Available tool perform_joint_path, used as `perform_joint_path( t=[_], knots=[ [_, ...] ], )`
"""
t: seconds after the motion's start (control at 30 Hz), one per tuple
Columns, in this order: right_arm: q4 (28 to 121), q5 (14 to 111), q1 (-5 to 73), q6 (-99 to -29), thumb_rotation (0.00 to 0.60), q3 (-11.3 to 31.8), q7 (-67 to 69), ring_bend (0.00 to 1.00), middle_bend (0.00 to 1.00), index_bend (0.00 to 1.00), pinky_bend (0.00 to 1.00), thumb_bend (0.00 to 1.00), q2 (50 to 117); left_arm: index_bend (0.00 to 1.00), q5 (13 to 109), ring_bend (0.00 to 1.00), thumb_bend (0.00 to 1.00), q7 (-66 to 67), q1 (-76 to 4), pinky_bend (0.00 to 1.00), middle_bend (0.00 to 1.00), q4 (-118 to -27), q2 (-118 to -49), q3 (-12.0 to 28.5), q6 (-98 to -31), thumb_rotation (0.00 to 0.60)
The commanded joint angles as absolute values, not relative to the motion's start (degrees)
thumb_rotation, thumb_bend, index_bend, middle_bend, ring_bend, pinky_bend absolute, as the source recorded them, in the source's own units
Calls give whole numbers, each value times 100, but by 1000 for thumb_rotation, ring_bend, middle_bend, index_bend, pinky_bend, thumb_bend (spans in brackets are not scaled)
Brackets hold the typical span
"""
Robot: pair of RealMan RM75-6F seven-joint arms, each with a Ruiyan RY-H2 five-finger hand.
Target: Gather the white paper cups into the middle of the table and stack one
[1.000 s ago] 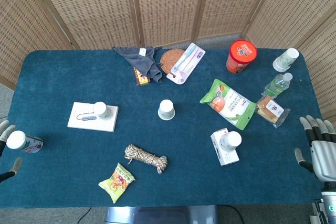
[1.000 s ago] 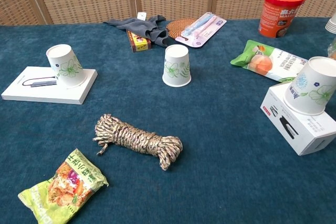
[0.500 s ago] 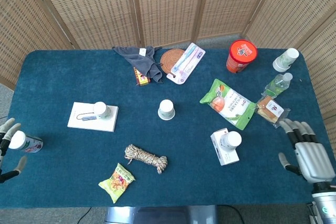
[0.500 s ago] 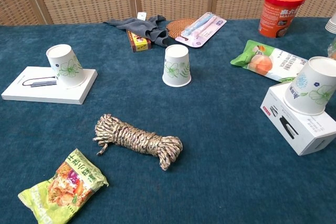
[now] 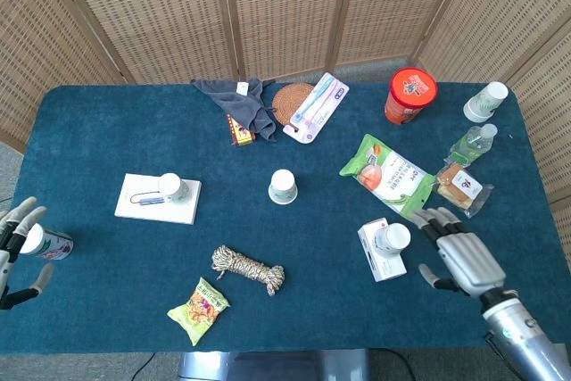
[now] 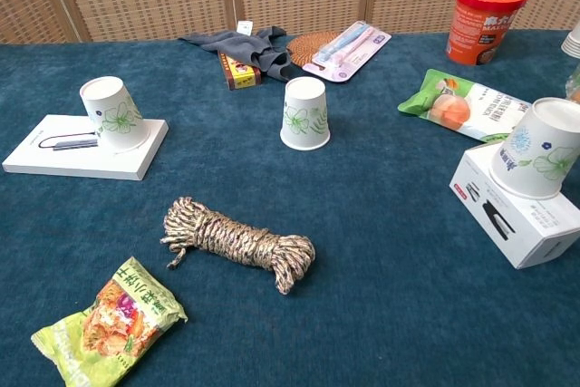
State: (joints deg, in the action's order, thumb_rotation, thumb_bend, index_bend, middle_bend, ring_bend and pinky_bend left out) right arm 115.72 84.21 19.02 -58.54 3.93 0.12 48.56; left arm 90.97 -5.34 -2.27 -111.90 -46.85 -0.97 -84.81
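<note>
Blue-clothed table (image 5: 107, 131) before wicker screens: white paper cups, some stacked. 1 central (image 5: 283, 186), 1 on flat white box (image 5: 170, 187), 1 on small carton (image 5: 392, 238), a stack far right corner (image 5: 486, 101). Right hand (image 5: 461, 256) empty, spread beside carton cup; left hand (image 5: 16, 247) empty, spread around small bottle (image 5: 45, 243). Gathering unstarted.

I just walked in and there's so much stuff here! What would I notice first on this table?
Probably the bright red tub at the far right of the blue table, then the upside-down white paper cup alone in the middle. More cups sit on the flat white box at the left and the small white box at the right, where the robot's right hand hovers with fingers spread.
</note>
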Motion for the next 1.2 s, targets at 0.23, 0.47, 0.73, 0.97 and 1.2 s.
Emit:
perform_joint_path(
  t=[0.23, 0.47, 0.73, 0.97, 1.2],
  knots=[
    [11465, 7697, 2688, -4821, 600, 551, -232, 0, 0, 0, 0, 450, 5119, 4, 8981, 0, 464, -595, -317, 0, 0, -11111, -4763, -73, -8333, 600],
    [11321, 7299, 2957, -4564, 600, 551, -469, 0, 0, 0, 0, 449, 5267, 0, 8914, 0, 465, -663, -352, 0, 0, -11030, -4795, -68, -8273, 600],
    [11177, 6948, 3127, -4449, 600, 472, -708, 0, 0, 53, 91, 455, 5374, 0, 8852, 0, 464, -710, -348, 0, 0, -10953, -4831, -79, -8259, 600],
    [11024, 6879, 3223, -4483, 600, 428, -842, 16, 74, 206, 386, 470, 5558, 0, 8812, 0, 465, -745, -331, 0, 0, -10913, -4846, -91, -8265, 600],
    [10877, 6804, 3331, -4504, 600, 417, -949, 166, 205, 353, 618, 499, 5727, 0, 8777, 0, 464, -771, -325, 0, 0, -10884, -4854, -97, -8259, 600]
  ],
)
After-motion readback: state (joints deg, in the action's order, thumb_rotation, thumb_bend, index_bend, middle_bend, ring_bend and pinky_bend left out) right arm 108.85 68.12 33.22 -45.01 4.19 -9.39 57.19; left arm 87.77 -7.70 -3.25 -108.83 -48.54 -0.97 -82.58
